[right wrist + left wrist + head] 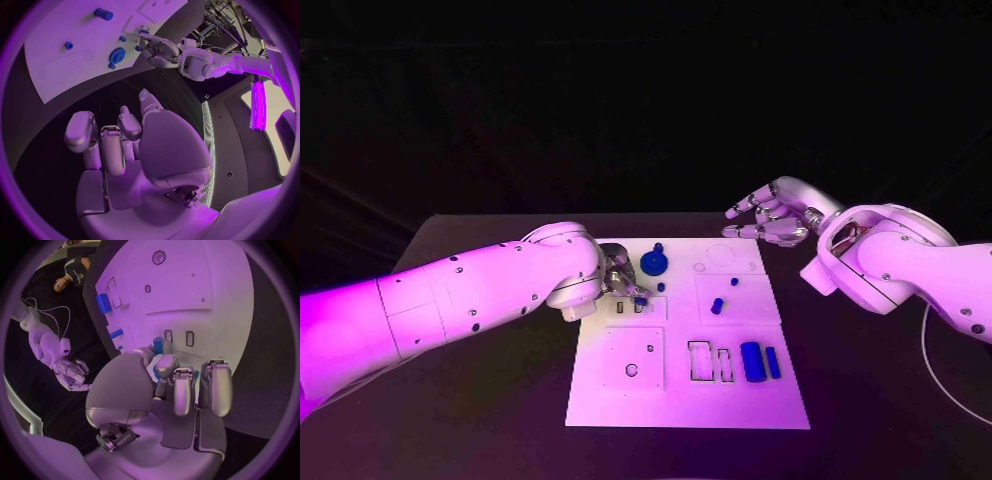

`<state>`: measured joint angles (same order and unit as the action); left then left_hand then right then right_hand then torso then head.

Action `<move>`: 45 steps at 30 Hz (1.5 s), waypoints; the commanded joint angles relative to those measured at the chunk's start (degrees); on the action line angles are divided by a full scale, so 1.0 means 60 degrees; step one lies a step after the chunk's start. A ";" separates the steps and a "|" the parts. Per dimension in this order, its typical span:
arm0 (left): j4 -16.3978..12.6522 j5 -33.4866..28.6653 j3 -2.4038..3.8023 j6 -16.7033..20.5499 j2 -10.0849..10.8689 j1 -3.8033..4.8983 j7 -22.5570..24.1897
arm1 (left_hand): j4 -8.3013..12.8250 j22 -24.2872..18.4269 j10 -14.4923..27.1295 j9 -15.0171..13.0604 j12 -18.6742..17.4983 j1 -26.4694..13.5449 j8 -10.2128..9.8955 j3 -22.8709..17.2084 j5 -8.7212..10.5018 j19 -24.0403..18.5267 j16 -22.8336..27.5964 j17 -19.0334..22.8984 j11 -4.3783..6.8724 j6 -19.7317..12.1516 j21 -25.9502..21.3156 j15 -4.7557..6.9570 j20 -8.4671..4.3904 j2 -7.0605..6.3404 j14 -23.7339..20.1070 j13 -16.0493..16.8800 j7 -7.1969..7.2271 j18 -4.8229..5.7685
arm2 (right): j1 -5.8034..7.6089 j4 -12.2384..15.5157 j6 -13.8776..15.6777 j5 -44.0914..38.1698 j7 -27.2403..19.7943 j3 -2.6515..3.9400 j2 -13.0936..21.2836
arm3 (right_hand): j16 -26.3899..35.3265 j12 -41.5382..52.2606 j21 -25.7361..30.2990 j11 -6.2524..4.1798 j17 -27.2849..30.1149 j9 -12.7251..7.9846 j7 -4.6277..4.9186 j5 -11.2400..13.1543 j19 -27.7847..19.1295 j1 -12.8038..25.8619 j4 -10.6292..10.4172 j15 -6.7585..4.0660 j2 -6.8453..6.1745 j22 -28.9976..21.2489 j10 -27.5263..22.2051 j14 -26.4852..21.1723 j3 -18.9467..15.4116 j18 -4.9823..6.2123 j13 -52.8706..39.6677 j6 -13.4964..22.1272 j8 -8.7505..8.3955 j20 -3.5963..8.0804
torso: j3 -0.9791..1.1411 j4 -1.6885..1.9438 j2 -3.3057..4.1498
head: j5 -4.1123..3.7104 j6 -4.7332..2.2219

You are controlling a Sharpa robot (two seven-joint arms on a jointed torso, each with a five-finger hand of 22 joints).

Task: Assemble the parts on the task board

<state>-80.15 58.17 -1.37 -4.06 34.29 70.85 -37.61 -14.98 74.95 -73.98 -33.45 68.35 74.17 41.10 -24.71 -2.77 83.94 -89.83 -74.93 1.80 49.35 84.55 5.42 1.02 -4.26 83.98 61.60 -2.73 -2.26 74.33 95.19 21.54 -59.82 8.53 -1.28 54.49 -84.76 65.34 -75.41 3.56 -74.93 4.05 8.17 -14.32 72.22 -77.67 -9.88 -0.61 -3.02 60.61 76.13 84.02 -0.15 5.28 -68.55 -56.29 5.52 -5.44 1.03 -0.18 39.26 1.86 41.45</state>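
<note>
The task board (689, 400) is lying in the middle of the black table (473, 400), a white plate with outlined slots and holes. The left hand (620, 276) is reaching over the board's left edge near its far end, fingers curled downward; the left wrist view is showing a small blue part (158, 346) between the fingertips (164, 365), so the hand appears to be pinching it just above the board. Just beside that hand, near the far edge, a round blue disc with a raised knob (655, 262) is sitting on the board. A small blue peg (734, 281) and a short blue cylinder (717, 306) are standing toward the board's right edge. Closer to the near right corner, a larger blue cylinder (753, 361) and a slim blue bar (773, 363) are lying side by side, next to two empty rectangular slots (711, 362). The right hand (769, 216) is hovering over the table just off the board's far right corner, fingers loosely bent and apart, holding nothing.
</note>
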 commanded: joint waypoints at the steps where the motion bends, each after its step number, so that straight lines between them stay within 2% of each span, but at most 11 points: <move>1: -0.0011 0.0394 0.0000 0.0074 -0.0003 -0.0022 0.0060 | 0.1602 0.1251 -0.0075 -0.0011 0.0021 -0.0103 0.0043 -0.1667 -0.0004 0.0394 -0.0029 -0.2512 -0.0016 0.0001 0.0056 -0.0060 0.0038 -0.0026 0.1003 0.0000 0.0059 0.0062 | -0.0009 -0.0001 -0.0128 -0.0002 -0.0058 -0.0002 -0.0002 | 0.0051 -0.0038 0.0048 -0.0057 -0.0866 0.0009 -0.0001 -0.0073 -0.0047 0.0007 -0.0015 -0.0051 0.0076 -0.0017 -0.0028 0.0637 -0.0067 0.0139 0.0019 -0.0066 0.0049 0.0008 | -0.0004 -0.0008 0.0011 | 0.0019 0.0006; 9: 0.0086 0.0607 -0.0009 -0.0236 -0.0062 -0.0058 0.0000 | 0.1646 0.1256 -0.0075 -0.0034 0.0018 -0.0148 0.0059 -0.1770 -0.0004 0.0395 -0.0029 -0.2512 -0.0016 -0.0008 0.0056 -0.0059 0.0037 -0.0061 0.1003 -0.0003 0.0057 0.0063 | -0.0012 -0.0003 -0.0157 0.0004 -0.0066 -0.0004 -0.0012 | 0.0052 -0.0040 0.0050 -0.0057 -0.0865 0.0009 0.0000 -0.0076 -0.0049 0.0010 -0.0020 -0.0051 0.0078 -0.0021 -0.0030 0.0637 -0.0070 0.0139 0.0022 -0.0066 0.0049 0.0008 | -0.0001 -0.0020 0.0014 | 0.0053 0.0034; 16: 0.0109 0.0673 -0.0017 -0.0935 -0.0050 -0.0091 -0.0057 | 0.1700 0.1256 -0.0073 -0.0053 0.0014 -0.0180 0.0072 -0.1864 -0.0004 0.0395 -0.0029 -0.2512 -0.0016 -0.0016 0.0053 -0.0059 0.0037 -0.0097 0.1003 -0.0008 0.0057 0.0062 | -0.0016 -0.0022 -0.0237 0.0037 -0.0075 -0.0006 -0.0027 | 0.0052 -0.0040 0.0050 -0.0057 -0.0865 0.0009 0.0000 -0.0076 -0.0049 0.0010 -0.0020 -0.0051 0.0078 -0.0021 -0.0030 0.0637 -0.0070 0.0139 0.0022 -0.0066 0.0049 0.0008 | 0.0005 -0.0013 0.0003 | 0.0063 0.0061; 22: 0.0105 0.0714 -0.0019 -0.1219 -0.0027 -0.0105 -0.0073 | 0.1738 0.1271 -0.0079 -0.0065 0.0021 -0.0204 0.0081 -0.1927 -0.0006 0.0401 -0.0029 -0.2512 -0.0017 -0.0019 0.0061 -0.0060 0.0037 -0.0121 0.1003 0.0003 0.0055 0.0066 | -0.0017 -0.0035 -0.0257 0.0050 -0.0087 -0.0007 -0.0043 | 0.0052 -0.0040 0.0050 -0.0057 -0.0865 0.0009 0.0000 -0.0076 -0.0049 0.0010 -0.0020 -0.0051 0.0078 -0.0021 -0.0030 0.0637 -0.0070 0.0139 0.0022 -0.0066 0.0049 0.0008 | 0.0001 -0.0013 0.0005 | 0.0056 0.0064; 30: 0.0100 0.0782 -0.0020 -0.1373 -0.0012 -0.0111 -0.0083 | 0.1752 0.1274 -0.0083 -0.0070 0.0024 -0.0216 0.0085 -0.1953 -0.0007 0.0402 -0.0029 -0.2512 -0.0018 -0.0019 0.0062 -0.0061 0.0037 -0.0130 0.1003 0.0008 0.0054 0.0066 | -0.0017 -0.0037 -0.0271 0.0055 -0.0102 -0.0008 -0.0041 | 0.0052 -0.0032 0.0058 -0.0056 -0.0866 0.0008 0.0001 -0.0083 -0.0055 0.0019 -0.0034 -0.0051 0.0081 -0.0032 -0.0028 0.0637 -0.0084 0.0141 0.0017 -0.0064 0.0050 0.0009 | 0.0008 -0.0027 0.0006 | 0.0058 0.0065; 39: 0.0155 0.0804 -0.0020 -0.1431 -0.0089 -0.0113 -0.0095 | 0.1765 0.1276 -0.0102 -0.0080 0.0046 -0.0251 0.0095 -0.1991 -0.0009 0.0403 -0.0029 -0.2512 -0.0020 -0.0013 0.0062 -0.0062 0.0038 -0.0140 0.1003 0.0034 0.0052 0.0066 | -0.0017 -0.0025 -0.0260 0.0060 -0.0193 -0.0008 -0.0044 | 0.0063 -0.0034 0.0065 -0.0058 -0.0850 0.0011 -0.0003 -0.0094 -0.0060 0.0014 -0.0045 -0.0051 0.0095 -0.0043 -0.0031 0.0634 -0.0093 0.0143 0.0021 -0.0079 0.0062 0.0009 | 0.0008 -0.0014 0.0004 | 0.0052 0.0068; 45: 0.0285 0.0769 -0.0040 -0.1405 -0.0216 -0.0113 -0.0093 | 0.1714 0.1318 -0.0191 -0.0136 0.0139 -0.0585 0.0167 -0.2096 -0.0035 0.0427 -0.0029 -0.2512 -0.0014 0.0054 0.0083 -0.0064 0.0046 -0.0160 0.1003 0.0133 0.0072 0.0075 | -0.0017 -0.0020 -0.0243 0.0038 -0.0218 -0.0008 -0.0047 | 0.0063 -0.0034 0.0065 -0.0058 -0.0850 0.0011 -0.0003 -0.0094 -0.0060 0.0014 -0.0045 -0.0051 0.0095 -0.0043 -0.0031 0.0634 -0.0093 0.0143 0.0021 -0.0079 0.0062 0.0009 | 0.0005 -0.0026 0.0004 | 0.0061 0.0063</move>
<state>-78.45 62.90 -1.37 -10.50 33.29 70.45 -37.88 -13.33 74.92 -74.73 -34.28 68.92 70.95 41.93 -28.42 -2.78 83.93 -89.83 -74.91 1.74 49.25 84.80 5.41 1.03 -5.14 83.98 62.35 -2.63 -2.26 74.26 95.00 20.57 -59.32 8.04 -1.33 54.27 -84.77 65.34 -75.41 3.56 -74.90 4.04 8.17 -14.63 72.22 -77.67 -10.20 -0.61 -3.02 60.40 76.13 84.02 -0.47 5.28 -68.48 -56.29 5.52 -5.44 1.07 -0.30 39.29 2.17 41.82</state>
